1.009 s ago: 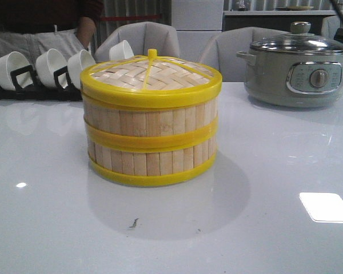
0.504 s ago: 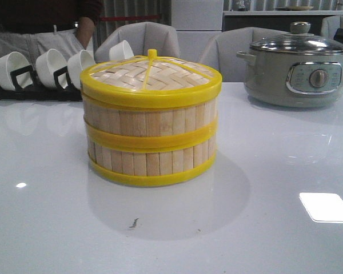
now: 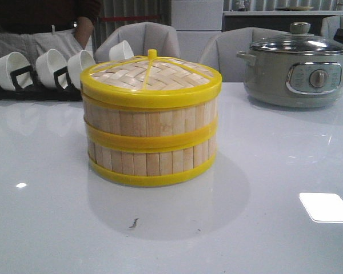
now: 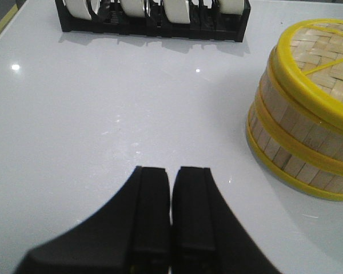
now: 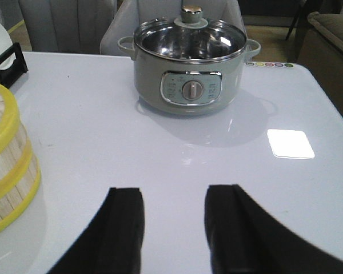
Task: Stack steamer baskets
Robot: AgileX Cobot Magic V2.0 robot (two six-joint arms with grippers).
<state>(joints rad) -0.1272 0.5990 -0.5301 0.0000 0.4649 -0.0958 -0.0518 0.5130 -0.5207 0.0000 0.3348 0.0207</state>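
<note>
Front view shows the steamer baskets (image 3: 151,127) already stacked two high on the glossy white table (image 3: 274,228), the woven bamboo lid (image 3: 150,75) seated on top. Nearest to the wrist cameras, the left gripper (image 4: 171,188) has its black fingers pressed together on nothing, beside the stack and apart from it; the right gripper (image 5: 174,217) stands spread wide and empty, on the stack's other side. The work looks finished, so the main risk is a careless retreat: either arm sweeping sideways could clip the yellow rim and slide the light stack across the slick surface, or knock the lid off. The walls are pale vertical wood slats between smooth yellow bands. Behind the stack sit white bowls (image 3: 51,65) in a black rack (image 4: 154,25) and a grey pot (image 5: 187,71) with a glass lid.
</note>
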